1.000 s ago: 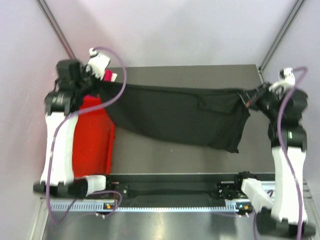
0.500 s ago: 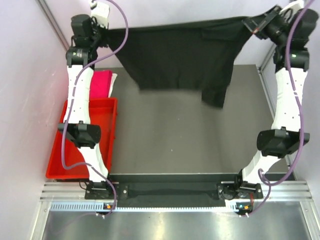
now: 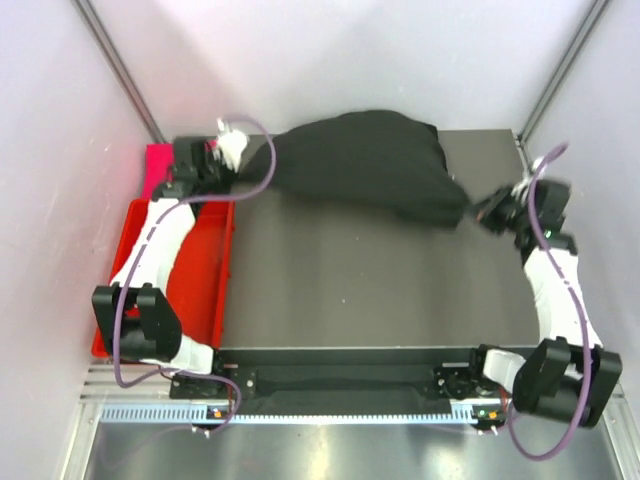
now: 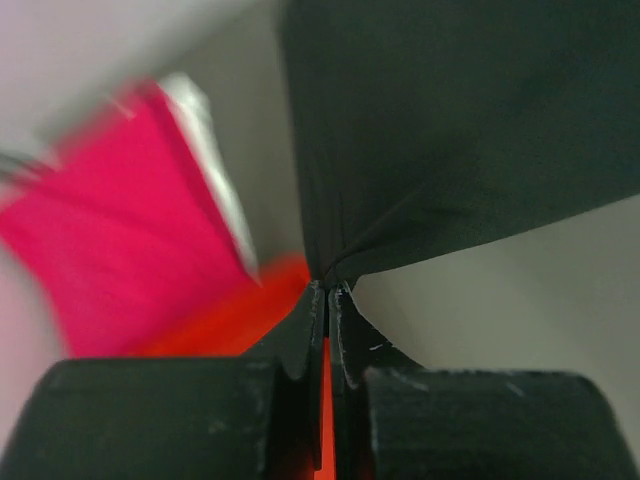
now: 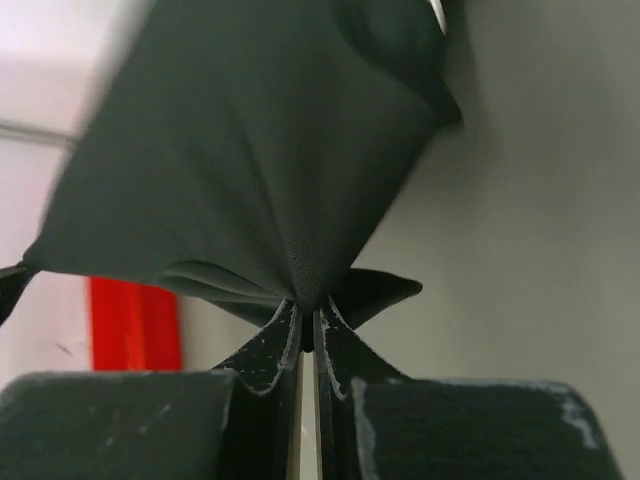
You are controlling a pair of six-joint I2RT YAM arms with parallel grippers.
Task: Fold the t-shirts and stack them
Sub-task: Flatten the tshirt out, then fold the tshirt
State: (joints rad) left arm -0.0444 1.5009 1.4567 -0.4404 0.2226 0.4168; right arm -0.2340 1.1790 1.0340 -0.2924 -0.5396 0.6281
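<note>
The black t-shirt (image 3: 365, 165) hangs billowed over the far part of the table, held at both ends. My left gripper (image 3: 243, 172) is shut on its left corner at the far left; the left wrist view shows the cloth (image 4: 460, 130) pinched at the closed jaws (image 4: 328, 288). My right gripper (image 3: 478, 211) is shut on its right corner, in the air near the table's right side; the right wrist view shows the cloth (image 5: 260, 160) pinched there (image 5: 306, 318). The folded magenta-pink t-shirt (image 3: 158, 162) sits at the far left behind the left arm, with a white edge (image 4: 215, 180) beside it.
A red plastic tray (image 3: 205, 280) lies along the table's left edge under the left arm. The dark table (image 3: 370, 290) stretches in front of the shirt. Slanted frame poles stand at the back corners. Purple cables loop off both arms.
Both arms came down from holding the black shirt spread high and taut. The shirt now billows in the air over the far table, its right corner brought forward and lower.
</note>
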